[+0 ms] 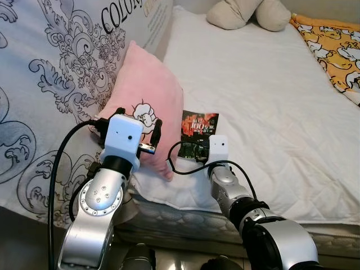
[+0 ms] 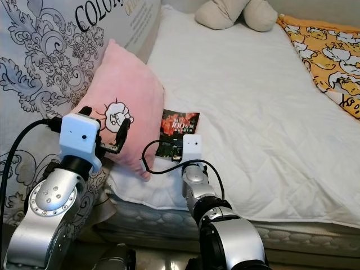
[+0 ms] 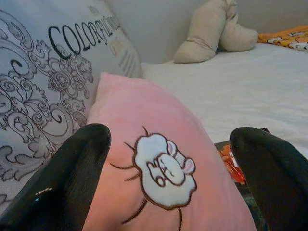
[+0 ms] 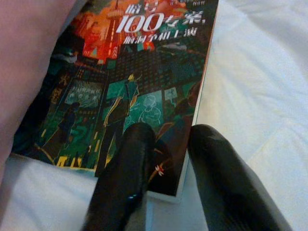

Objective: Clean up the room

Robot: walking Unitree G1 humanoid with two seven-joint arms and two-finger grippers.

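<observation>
Book with a dark cover lies flat on the white bed sheet, just beside the pink pillow. In the eye views the book looks small and the right wrist hides its near end. The right wrist view shows much more: a city picture in green and orange, white writing with "100" at the far end, and a person drawn in the middle. The book's long side runs away from the robot, up the bed, and the writing end points away.

The right gripper is at the near corner of the book. Its two black fingers are a little apart, one over the cover and one by the edge over the sheet. I cannot tell if they pinch the book.

The left gripper is up by the pink pillow. Its fingers are spread wide, one on each side of the white sheep picture, and hold nothing. The left wrist view shows the sheep big and clear.

The pink pillow leans on a big grey pillow with swirls and covers one edge of the book. Far up the bed sit a beige pillow and a yellow blanket
</observation>
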